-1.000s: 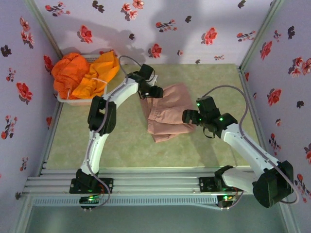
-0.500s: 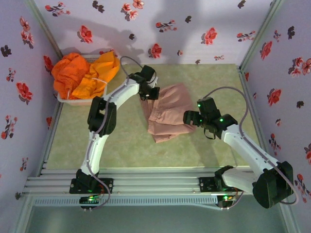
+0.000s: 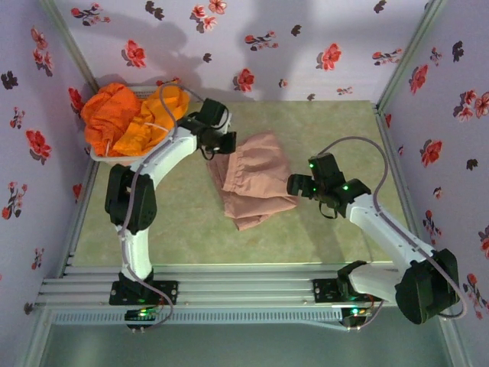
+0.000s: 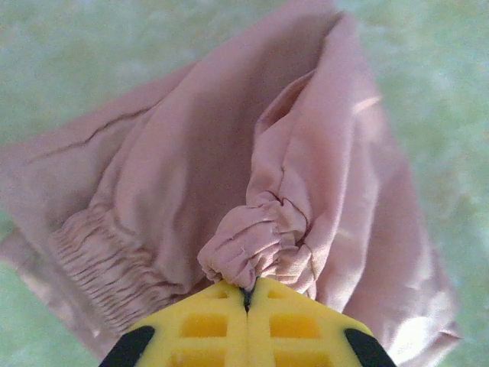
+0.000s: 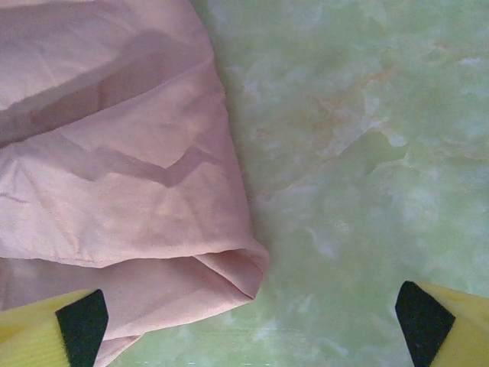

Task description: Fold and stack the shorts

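Basket: a white mesh basket (image 3: pixel 103 158) is set at the far left corner of the table (image 3: pixel 183 229), out of the working area.

Orange shorts: two orange shorts (image 3: pixel 126 118) are heaped in the basket, crumpled and unfolded. They are judged to be waiting their turn.

Left gripper: the left gripper (image 3: pixel 218 145) is reached out to the far left corner of the pink shorts. In the left wrist view its yellow fingers (image 4: pixel 246 294) are pressed together on a bunched knot of fabric beside the gathered waistband, so that corner is lifted and can be dragged or turned over.

Pink shorts: the pink shorts (image 3: pixel 252 180) are spread near the middle of the table, between the two grippers, wrinkled and partly doubled over at the near edge. No tidy fold is made yet.

Right gripper: the right gripper (image 3: pixel 302 186) is held just beside the right edge of the pink shorts, its fingers (image 5: pixel 252 321) spread wide and nothing gripped. It is probably stationed there to take the opposite corner.
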Motion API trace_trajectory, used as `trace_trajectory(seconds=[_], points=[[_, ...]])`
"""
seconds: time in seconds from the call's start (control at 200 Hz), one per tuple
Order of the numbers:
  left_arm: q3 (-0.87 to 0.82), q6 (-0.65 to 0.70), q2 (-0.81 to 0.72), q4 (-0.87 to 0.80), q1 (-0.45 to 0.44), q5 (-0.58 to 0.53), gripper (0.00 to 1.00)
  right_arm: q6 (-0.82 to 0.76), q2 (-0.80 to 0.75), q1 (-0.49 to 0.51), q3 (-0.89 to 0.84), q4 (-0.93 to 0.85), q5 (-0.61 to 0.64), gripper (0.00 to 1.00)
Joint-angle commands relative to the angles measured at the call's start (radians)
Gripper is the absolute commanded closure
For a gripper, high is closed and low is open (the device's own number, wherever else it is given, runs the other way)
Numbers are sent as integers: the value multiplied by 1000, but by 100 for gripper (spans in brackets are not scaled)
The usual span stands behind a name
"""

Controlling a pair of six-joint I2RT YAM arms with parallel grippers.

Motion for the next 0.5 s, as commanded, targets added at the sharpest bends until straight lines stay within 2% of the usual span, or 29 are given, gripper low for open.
trace_trajectory(seconds=[0.0, 0.235, 0.41, 0.495], points=[[-123, -47, -4, 75, 55, -19, 100, 12, 16, -7, -9, 15, -10, 1], [-345, -111, -10, 287, 164, 3, 100, 11, 53, -7, -8, 26, -25, 1], [-408, -103, 11, 352, 172, 6, 100, 13, 79, -7, -4, 33, -31, 1], [-445, -108, 15, 380, 175, 0, 96, 13, 89, -7, -3, 35, -38, 1]])
